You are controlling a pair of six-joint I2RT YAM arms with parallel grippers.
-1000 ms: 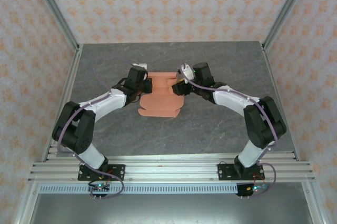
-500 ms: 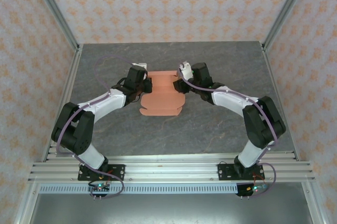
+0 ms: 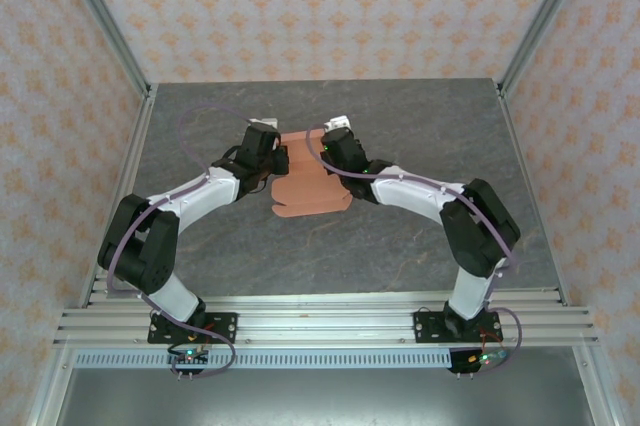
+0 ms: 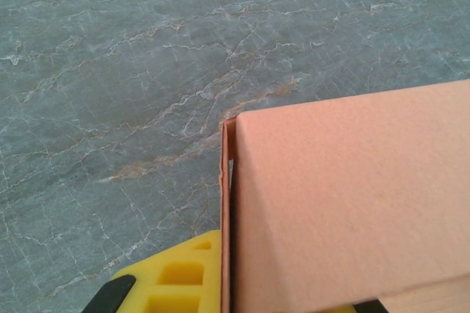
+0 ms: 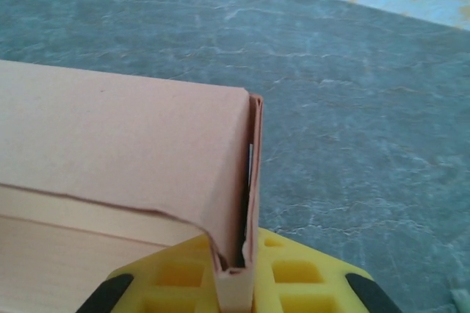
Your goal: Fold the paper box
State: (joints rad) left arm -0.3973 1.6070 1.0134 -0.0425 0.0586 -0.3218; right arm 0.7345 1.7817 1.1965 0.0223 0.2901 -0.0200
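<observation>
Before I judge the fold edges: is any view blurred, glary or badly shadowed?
Top external: even soft light, no glare, sharp, but the paper box is small and partly under the arms. Left wrist: card edge and table veins both in focus, no glare. Right wrist: fold edge crisp, thin dark shadow in the seam.

Seen from your left gripper (image 3: pixel 284 160), the paper box (image 4: pixel 345 210) hides whatever lies beyond the yellow pad (image 4: pixel 180 276) and runs off the right and bottom edges. At your right gripper (image 3: pixel 322 149), the card leaves the frame leftward and below. From above, both grips are too small to make out.
</observation>
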